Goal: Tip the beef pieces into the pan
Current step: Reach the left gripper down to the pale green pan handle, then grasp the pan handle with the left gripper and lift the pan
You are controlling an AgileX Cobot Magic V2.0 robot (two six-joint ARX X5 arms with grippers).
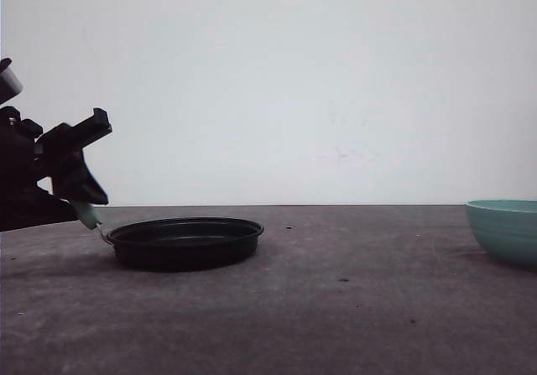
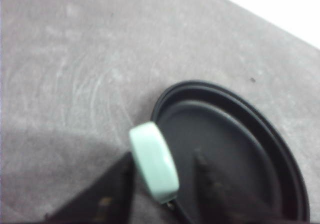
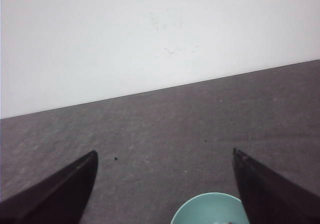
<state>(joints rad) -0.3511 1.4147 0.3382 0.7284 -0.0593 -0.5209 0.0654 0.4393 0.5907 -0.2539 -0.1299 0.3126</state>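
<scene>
Left claw (image 2: pixel 162 184) open, its 2 fingers straddling the pan (image 1: pixel 185 241) handle (image 2: pixel 154 161). Right claw (image 3: pixel 165 184) open above the bowl (image 1: pixel 505 228), far right of pan.

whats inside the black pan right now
The pan looks bare inside in the left wrist view, with no beef pieces on its black floor. The left gripper fingers and mint handle cover its near edge.

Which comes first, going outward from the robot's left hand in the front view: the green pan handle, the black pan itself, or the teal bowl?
1. The pan handle, right at the left hand, at the far left.
2. The pan, just to its right, left of centre.
3. The bowl, far off at the right edge of the table.
</scene>
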